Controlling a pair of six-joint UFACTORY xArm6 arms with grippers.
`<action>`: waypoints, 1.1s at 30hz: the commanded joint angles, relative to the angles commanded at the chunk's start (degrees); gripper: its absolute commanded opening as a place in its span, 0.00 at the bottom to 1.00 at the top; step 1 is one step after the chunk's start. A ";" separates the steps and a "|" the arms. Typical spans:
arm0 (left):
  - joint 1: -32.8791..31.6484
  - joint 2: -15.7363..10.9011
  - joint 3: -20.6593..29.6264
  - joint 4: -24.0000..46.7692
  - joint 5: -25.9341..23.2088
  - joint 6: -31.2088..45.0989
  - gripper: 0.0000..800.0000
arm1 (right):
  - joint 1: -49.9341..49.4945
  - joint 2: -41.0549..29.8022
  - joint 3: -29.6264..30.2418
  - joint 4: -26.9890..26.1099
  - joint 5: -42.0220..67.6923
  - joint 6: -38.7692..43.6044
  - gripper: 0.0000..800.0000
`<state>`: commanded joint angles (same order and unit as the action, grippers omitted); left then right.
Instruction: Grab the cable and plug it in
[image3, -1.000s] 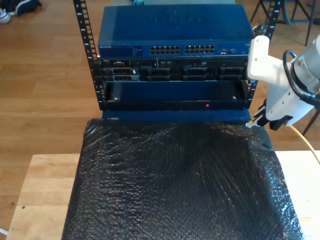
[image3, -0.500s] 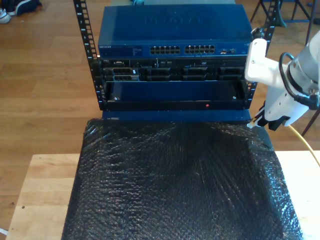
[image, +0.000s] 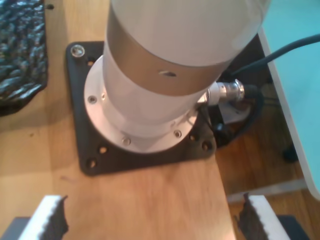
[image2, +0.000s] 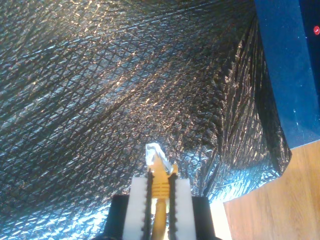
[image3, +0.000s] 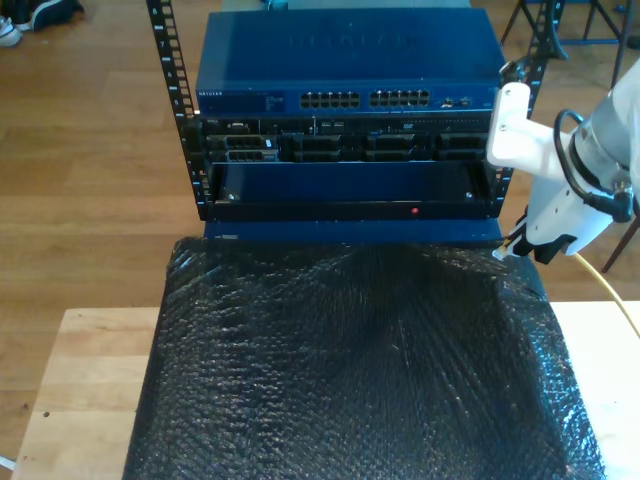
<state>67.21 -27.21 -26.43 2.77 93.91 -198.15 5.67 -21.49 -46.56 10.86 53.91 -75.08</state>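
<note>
Beside the blue network switch (image3: 345, 62), off its port row toward the exterior view's right, my second gripper (image2: 160, 186) is clamped on the cable (image2: 160, 187), so the grab looks done. Plugging in remains: the plug (image2: 154, 151) hangs over the black bubble wrap (image3: 360, 360), below and clear of the switch's ports (image3: 365, 99). It is a thin yellow cable with a small clear plug poking past the pads. My first gripper (image: 150, 220) is spread wide, holding nothing, above the arm base plate (image: 95, 160).
</note>
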 joint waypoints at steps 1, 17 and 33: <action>0.35 -0.18 0.53 0.44 -0.35 0.18 1.00 | 0.00 0.00 0.09 0.00 0.00 0.00 0.00; 2.81 -4.22 10.46 3.78 -11.43 2.37 1.00 | 0.00 0.00 1.93 -0.09 -0.88 -0.09 0.00; 13.45 -6.24 17.49 3.25 -28.04 12.84 1.00 | 0.09 0.09 3.60 -0.09 -2.81 -0.26 0.00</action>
<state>80.66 -33.45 -8.93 6.02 65.87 -185.32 5.76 -21.41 -42.96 10.77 51.10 -75.34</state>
